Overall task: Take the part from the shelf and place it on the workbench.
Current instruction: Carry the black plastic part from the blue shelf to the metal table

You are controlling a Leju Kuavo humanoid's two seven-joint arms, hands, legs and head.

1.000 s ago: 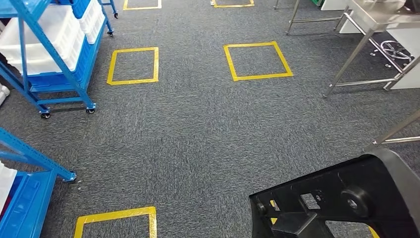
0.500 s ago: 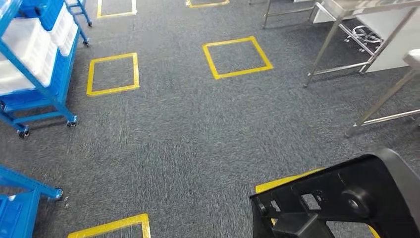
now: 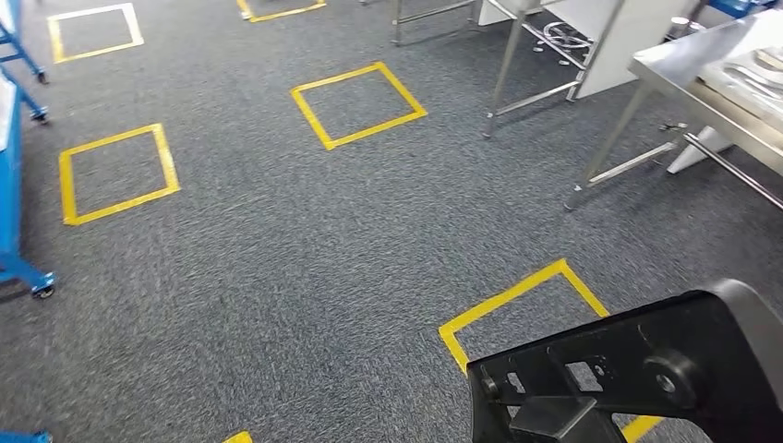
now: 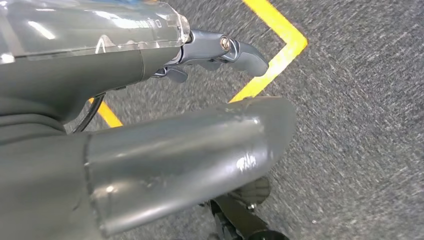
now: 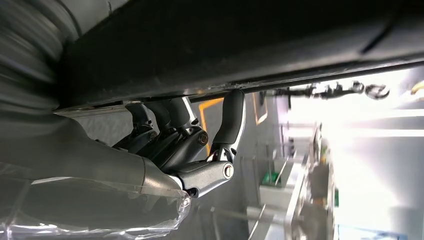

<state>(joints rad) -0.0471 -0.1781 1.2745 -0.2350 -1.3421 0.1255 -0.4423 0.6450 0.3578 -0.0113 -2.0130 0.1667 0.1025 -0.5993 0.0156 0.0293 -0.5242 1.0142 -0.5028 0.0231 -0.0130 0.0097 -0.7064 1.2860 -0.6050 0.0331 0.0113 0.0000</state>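
Grey carpet (image 3: 305, 268) marked with yellow tape squares (image 3: 357, 104) runs under the whole scene. Nearest the camera, at the lower right of the head view, the part (image 3: 637, 374) is a black moulded plastic piece with rectangular cut-outs, a round boss and a thick curved outer rim. Its long axis runs from lower left up to the right, the rounded end toward the bench side. The right hand (image 5: 185, 145) holds it from below, fingers (image 5: 230, 120) curled up against its dark underside. The left hand (image 4: 150, 150) hangs over the carpet, its fingers (image 4: 235, 50) stretched out and apart, holding nothing.

Since a second ago the whole picture has swung: the blue shelf (image 3: 9, 185) has slid to the left edge, and a steel workbench (image 3: 711, 92) now shows at the upper right, while the part keeps its place in view. Farther off stand more steel table legs (image 3: 508, 65).
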